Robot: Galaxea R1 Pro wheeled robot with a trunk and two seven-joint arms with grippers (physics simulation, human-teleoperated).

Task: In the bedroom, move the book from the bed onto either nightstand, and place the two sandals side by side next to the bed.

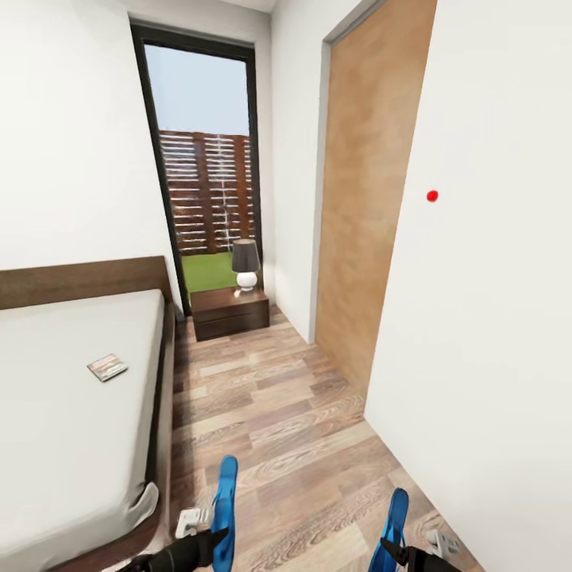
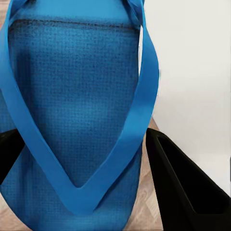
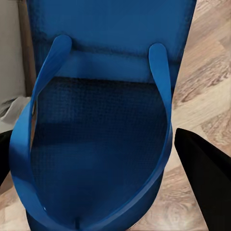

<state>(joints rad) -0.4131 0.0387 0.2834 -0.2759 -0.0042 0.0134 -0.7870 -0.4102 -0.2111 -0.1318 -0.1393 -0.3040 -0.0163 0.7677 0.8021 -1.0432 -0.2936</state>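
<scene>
Head view: both arms are cut off by the lower edge, so the left gripper (image 1: 216, 539) and right gripper (image 1: 392, 548) are seen only in part. Two sandals are counted, one held edge-up in each: the left sandal (image 1: 225, 508) near the bed (image 1: 71, 413), the right sandal (image 1: 392, 528) by the white wall (image 1: 492, 318). One book (image 1: 107, 367) lies on the mattress (its cover too small to read). One nightstand (image 1: 230, 311) bears one lamp (image 1: 245, 264). Wrist views show dark fingers (image 2: 180, 192) (image 3: 207, 178) flanking each blue sole.
</scene>
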